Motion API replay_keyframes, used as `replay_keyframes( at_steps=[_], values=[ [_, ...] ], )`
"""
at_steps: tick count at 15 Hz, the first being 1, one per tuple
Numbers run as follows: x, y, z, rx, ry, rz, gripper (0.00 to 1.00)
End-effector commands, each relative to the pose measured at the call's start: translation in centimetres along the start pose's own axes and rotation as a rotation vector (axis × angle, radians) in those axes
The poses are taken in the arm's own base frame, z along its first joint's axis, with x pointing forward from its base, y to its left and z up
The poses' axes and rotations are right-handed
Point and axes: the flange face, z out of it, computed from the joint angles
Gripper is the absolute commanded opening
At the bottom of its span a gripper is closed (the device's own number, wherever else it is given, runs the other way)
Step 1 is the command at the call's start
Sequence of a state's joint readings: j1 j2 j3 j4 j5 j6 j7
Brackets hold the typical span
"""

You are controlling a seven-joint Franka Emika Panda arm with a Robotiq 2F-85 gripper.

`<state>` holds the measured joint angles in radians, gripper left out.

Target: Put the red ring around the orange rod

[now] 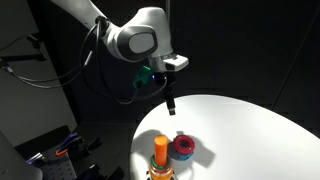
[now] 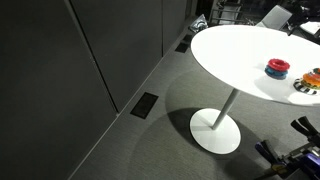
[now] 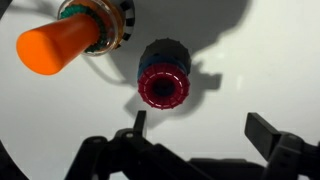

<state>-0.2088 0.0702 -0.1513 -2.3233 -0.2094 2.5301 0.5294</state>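
Red doughnut-shaped ring (image 3: 164,88) lies ahead of the black gripper (image 3: 200,128), whose jaws stand wide apart, gripping and touching nothing. The ring rests on a dark blue ring (image 3: 163,52), just beside the short orange rod (image 3: 60,45) on the round white table (image 1: 250,120). In an exterior view the rod (image 2: 312,76) is cut off at the frame edge, and its base is hard to make out.

The red ring (image 3: 164,88) is small and round like a doughnut, with a hole in the middle. It lies flat on top of a blue ring (image 3: 165,53). It is not on the rod. The orange rod (image 3: 58,46) is short and thick with a round top. It stands straight up on a wider base (image 3: 101,22), just beside the red ring on the white table (image 3: 270,60).
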Motion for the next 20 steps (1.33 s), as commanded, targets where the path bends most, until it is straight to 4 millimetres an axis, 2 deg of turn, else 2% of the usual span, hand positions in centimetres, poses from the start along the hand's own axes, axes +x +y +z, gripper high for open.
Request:
replay_keyframes(
  at_steps=[1,9,14,20],
  values=[
    [2.7,-0.1,2.2,-0.019,-0.007,0.039,1.0],
    [6.0,-0.1,7.5,-0.045,-0.072,0.097,1.0],
    [6.2,-0.6,10.8,-0.047,-0.114,0.117,1.0],
    [6.0,-0.8,13.5,-0.042,-0.148,0.128,1.0]
  ],
)
